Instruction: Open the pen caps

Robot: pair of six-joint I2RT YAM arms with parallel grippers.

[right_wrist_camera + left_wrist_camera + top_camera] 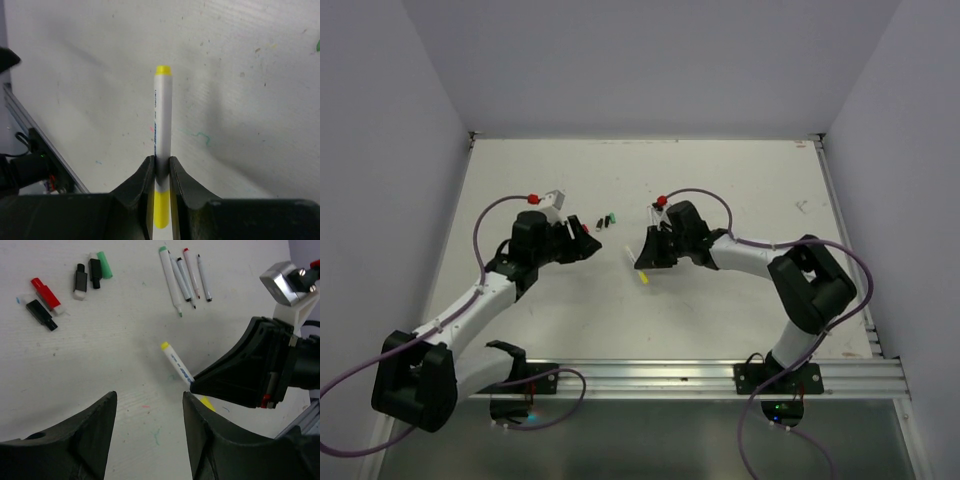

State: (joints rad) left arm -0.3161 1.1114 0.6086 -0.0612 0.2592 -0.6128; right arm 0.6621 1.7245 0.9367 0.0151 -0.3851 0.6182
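My right gripper [160,162] is shut on the white barrel of a yellow pen [163,115]. The pen's yellow cap [161,215] lies behind the jaws, near the camera, and its small yellow end points away. From the left wrist, the same pen [176,362] sticks out of the right gripper [192,382] above the table. My left gripper [149,395] is open with nothing between its fingers, just short of the pen. Loose pen caps lie on the table: red [46,294], black [41,314], two more black [80,275], and green [105,265].
Several uncapped white pens [180,277] lie side by side beyond the held pen. White walls enclose the table on three sides, and a metal rail [700,378] runs along the near edge. Purple cables loop over both arms.
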